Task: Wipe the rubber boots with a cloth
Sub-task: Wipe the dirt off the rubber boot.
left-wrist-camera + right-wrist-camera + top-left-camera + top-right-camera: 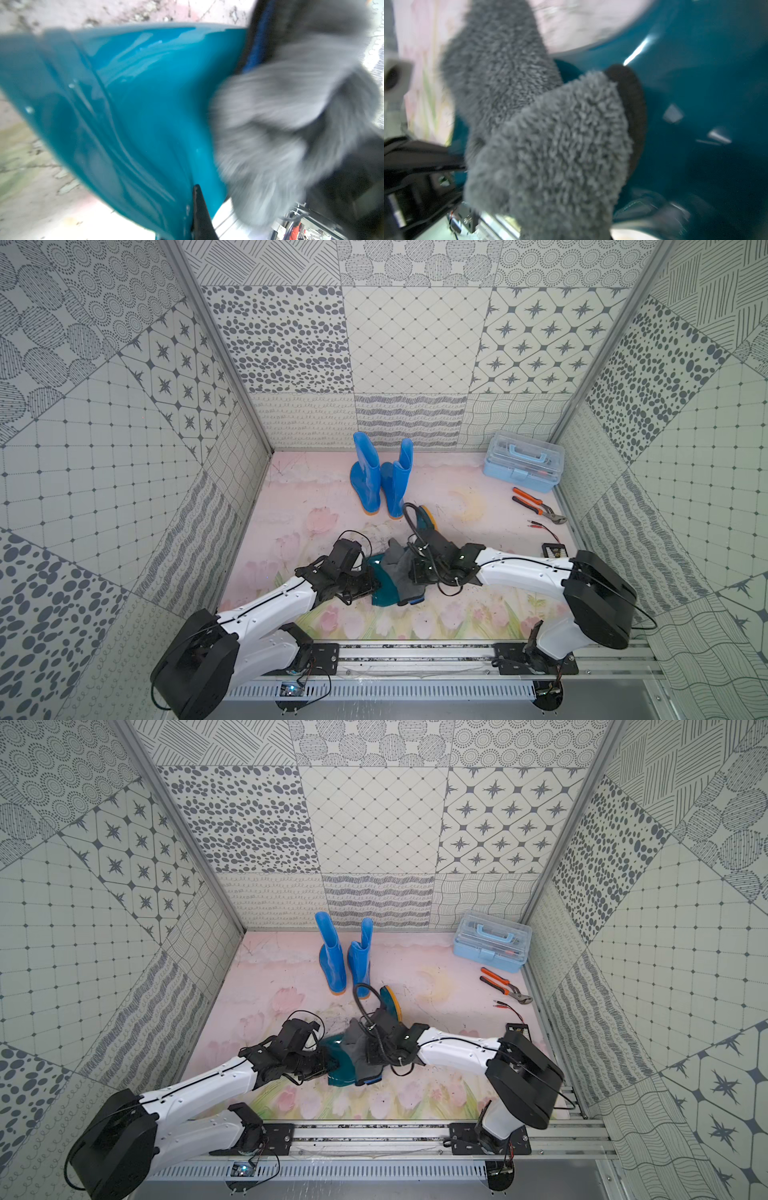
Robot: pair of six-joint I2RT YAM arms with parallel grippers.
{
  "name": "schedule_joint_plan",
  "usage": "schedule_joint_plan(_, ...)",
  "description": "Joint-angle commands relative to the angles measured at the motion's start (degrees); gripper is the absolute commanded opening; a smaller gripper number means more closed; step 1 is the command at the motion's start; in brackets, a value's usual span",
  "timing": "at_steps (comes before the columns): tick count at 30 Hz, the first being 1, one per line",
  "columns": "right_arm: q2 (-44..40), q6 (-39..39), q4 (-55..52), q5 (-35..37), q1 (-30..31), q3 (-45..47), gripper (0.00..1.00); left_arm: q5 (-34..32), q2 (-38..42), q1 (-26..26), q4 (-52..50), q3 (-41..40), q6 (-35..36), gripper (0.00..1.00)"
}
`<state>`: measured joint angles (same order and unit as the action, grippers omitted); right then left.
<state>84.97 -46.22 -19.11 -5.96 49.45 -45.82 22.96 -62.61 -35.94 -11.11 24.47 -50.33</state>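
A dark teal-green rubber boot [381,593] [135,104] lies on its side on the floor between both arms, its orange sole [431,517] pointing to the back. My left gripper [371,584] [193,193] is shut on the shaft's rim; one black finger [200,214] shows against the glossy wall. My right gripper [411,572] is shut on the grey cloth [398,568] [550,145], which drapes over the shaft and hides its fingers. The cloth [280,124] has blue trim. Two blue rubber boots [365,477] [397,485] stand upright at the back.
A light blue toolbox [523,462] sits at the back right, with orange-handled pliers [536,506], red-tipped leads [542,526] and a small black box [555,549] in front of it. Patterned walls enclose three sides; a metal rail [415,655] runs along the front.
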Motion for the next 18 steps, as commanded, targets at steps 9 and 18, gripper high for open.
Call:
schedule_joint_plan(9,-2.2,2.4,-5.1,4.1,1.7,-5.8,0.00,5.4,-2.1,-1.3,3.0,2.7,3.9,0.00)
schedule_joint_plan(18,14.0,0.3,3.8,-8.8,2.6,-14.6,0.00,4.8,1.8,-1.5,-2.3,4.2,4.2,0.00)
